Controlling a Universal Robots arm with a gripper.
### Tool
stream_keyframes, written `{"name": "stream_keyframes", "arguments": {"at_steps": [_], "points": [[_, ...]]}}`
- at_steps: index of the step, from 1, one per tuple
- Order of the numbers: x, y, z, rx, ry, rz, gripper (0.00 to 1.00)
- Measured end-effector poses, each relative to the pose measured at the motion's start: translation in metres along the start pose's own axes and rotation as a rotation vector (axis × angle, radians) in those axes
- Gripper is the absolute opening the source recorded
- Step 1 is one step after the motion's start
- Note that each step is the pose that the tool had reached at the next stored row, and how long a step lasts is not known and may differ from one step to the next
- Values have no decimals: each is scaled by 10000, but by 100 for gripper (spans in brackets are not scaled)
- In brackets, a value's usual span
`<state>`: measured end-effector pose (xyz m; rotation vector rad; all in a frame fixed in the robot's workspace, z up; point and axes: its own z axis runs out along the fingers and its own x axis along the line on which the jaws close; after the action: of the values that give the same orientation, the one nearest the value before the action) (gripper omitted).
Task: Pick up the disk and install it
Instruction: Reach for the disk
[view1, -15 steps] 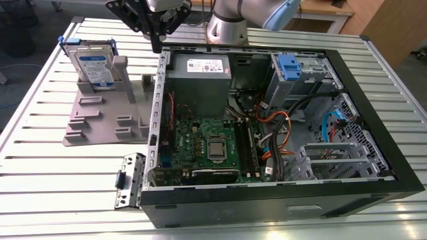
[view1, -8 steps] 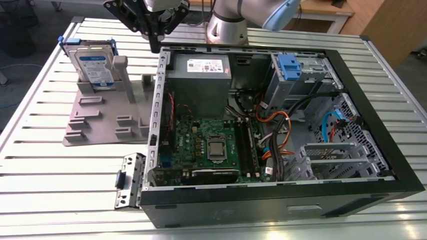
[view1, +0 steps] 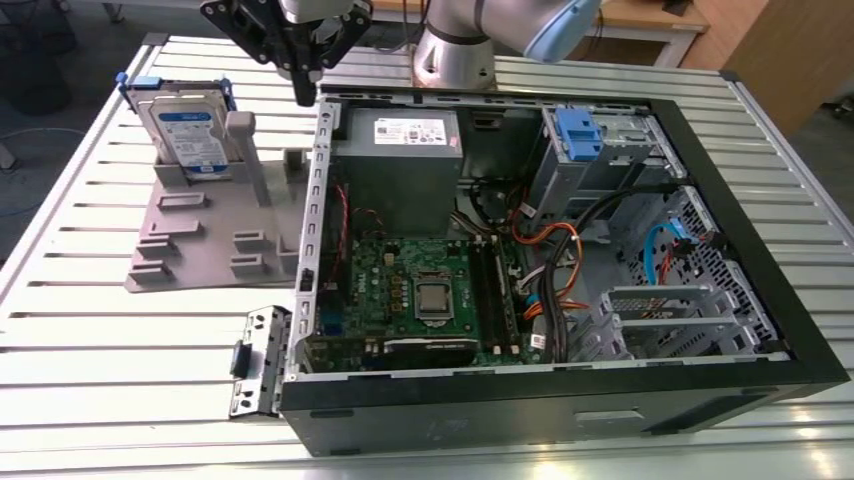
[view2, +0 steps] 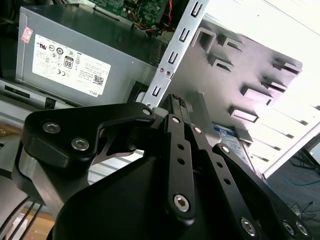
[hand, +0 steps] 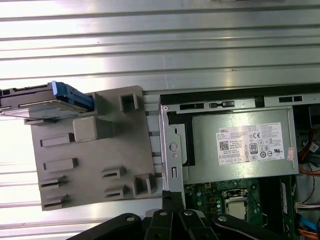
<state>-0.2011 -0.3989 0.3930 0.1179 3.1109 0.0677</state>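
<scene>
The pincer, tips together and empty, hangs over the case edge, with the disk standing upright in a grey stand to the exterior view's left.

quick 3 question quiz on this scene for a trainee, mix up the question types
1. True or false: the disk stands on edge in the grey holder, outside the computer case.
2. The gripper holds: A the disk, B nothing, C a cable.
3. Fill in: in the exterior view, the holder lies on the case's ____ side.
Key: 1 true; 2 B; 3 left.
</scene>
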Motion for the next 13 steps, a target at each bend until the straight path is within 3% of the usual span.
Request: {"name": "stream_keyframes", "arguments": {"at_steps": [13], "points": [[131,-10,-3,0,0,0,10]]}}
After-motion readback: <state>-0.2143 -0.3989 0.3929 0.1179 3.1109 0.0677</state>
